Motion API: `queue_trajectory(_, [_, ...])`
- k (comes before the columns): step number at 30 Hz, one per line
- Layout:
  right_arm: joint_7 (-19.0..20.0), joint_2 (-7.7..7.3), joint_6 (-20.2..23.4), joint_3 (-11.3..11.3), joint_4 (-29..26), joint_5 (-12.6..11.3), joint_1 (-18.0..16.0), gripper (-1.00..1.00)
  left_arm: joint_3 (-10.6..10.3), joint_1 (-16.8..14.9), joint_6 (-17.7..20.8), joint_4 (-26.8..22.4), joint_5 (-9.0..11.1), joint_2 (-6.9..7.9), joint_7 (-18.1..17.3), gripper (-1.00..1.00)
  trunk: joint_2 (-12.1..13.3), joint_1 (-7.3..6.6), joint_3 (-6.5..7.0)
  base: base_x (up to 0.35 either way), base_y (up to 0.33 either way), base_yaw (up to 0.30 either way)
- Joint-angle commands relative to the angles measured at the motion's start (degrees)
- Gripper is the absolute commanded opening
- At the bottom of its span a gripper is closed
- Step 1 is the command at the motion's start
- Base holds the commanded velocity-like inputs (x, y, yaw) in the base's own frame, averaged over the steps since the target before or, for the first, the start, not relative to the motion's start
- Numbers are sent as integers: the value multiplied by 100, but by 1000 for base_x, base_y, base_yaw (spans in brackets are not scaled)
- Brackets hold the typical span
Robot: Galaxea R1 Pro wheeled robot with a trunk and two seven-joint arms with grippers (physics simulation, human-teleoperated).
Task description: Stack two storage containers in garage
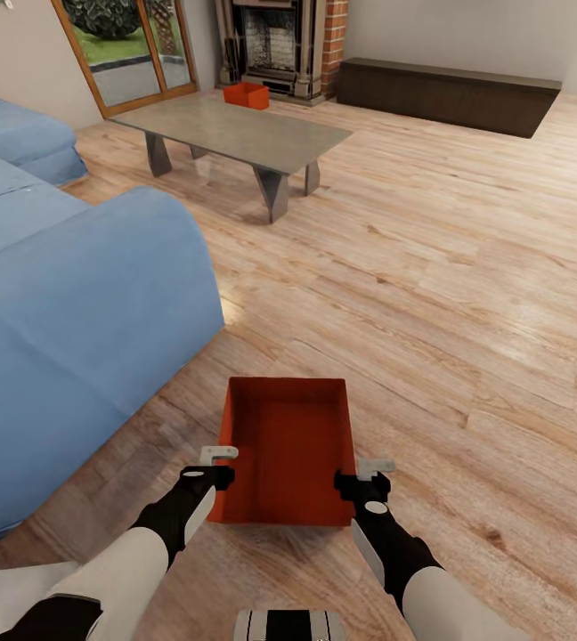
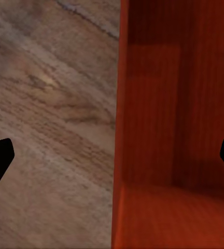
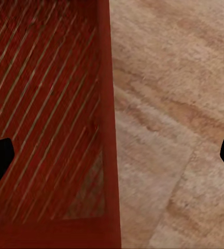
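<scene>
One red-orange storage container sits on the light wood planks of the living room, straight in front of me, open top up and empty. My left gripper is open at its left wall, and in the left wrist view the left gripper straddles that wall with both fingertips wide apart. My right gripper is open at the right wall, and the right wrist view shows the right gripper astride that rim. The second storage container stands far off by the grey table's far end, near the fireplace.
A blue sofa fills the left side, close to the near container. The low grey table stands ahead, with the brick fireplace and a glass door behind it. A dark low cabinet lines the far wall. Open wood floor lies to the right.
</scene>
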Motion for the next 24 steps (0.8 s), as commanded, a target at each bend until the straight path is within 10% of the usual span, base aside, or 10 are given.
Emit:
queue_trajectory(1, [-42,-3,-6,36,3,-10,-3,100,-45,-1,36,-11,30,4,40,100,-43,22,-22,0,0,0])
queue_trajectory(24, [-41,-3,-14,27,-3,-5,-3,100,-36,-1,34,-19,35,12,40,100,-524,285,-237,0,0,0])
